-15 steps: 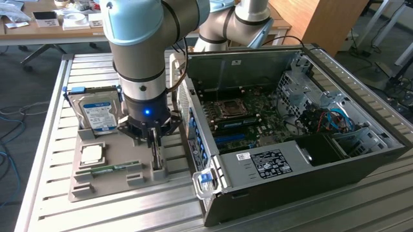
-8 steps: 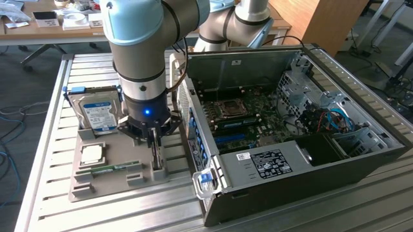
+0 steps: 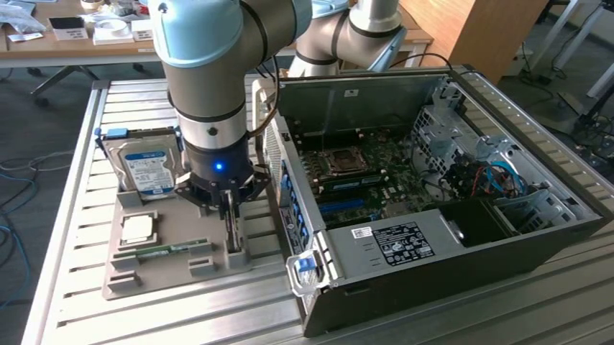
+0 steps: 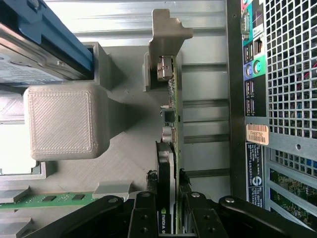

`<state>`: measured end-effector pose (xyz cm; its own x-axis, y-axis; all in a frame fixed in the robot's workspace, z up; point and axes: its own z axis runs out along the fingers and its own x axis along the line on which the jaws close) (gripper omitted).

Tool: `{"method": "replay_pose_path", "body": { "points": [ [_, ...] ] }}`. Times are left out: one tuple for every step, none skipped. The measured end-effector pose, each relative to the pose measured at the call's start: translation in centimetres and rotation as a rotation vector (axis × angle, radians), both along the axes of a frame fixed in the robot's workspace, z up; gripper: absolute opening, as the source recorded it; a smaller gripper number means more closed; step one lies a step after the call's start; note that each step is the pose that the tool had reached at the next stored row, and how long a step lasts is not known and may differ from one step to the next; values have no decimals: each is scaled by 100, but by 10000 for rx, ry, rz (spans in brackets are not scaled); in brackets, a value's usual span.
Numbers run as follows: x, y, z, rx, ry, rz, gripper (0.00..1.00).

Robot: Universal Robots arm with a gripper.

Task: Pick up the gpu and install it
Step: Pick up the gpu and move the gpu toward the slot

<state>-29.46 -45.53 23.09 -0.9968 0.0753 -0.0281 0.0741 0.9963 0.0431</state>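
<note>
In the exterior view, the claw (image 3: 227, 208) reaches down onto the graphics card (image 3: 233, 233). The card stands on edge in a gray holder (image 3: 163, 280), just beside the open computer case (image 3: 403, 280) on the exterior view's right.

In the wrist view, the claw (image 4: 167, 186) grips the graphics card (image 4: 174, 99), with a finger (image 4: 148, 198) pressed against each face.

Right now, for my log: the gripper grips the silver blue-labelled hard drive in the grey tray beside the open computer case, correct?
No: the gripper grips the thin dark gpu card with pale metal bracket, in the same tray; the wrist view shows it.
</note>
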Motion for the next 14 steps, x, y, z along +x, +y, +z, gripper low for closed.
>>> {"method": "replay_pose_path", "body": {
  "points": [
    [0,0,0,0,0,0,27],
    [0,0,0,0,0,0,27],
    [0,0,0,0,1,-1,27],
    [0,0,0,0,0,3,27],
    [0,0,0,0,0,23,27],
    [0,0,0,0,0,80,27],
    [0,0,0,0,0,163,27],
    [0,0,0,0,0,255,27],
    [0,0,0,0,0,343,27],
    [0,0,0,1,0,413,27],
    [0,0,0,0,0,427,27],
    [0,0,0,0,0,428,27],
    [0,0,0,1,0,428,27],
    [0,0,0,0,0,428,27]
  ]
}}
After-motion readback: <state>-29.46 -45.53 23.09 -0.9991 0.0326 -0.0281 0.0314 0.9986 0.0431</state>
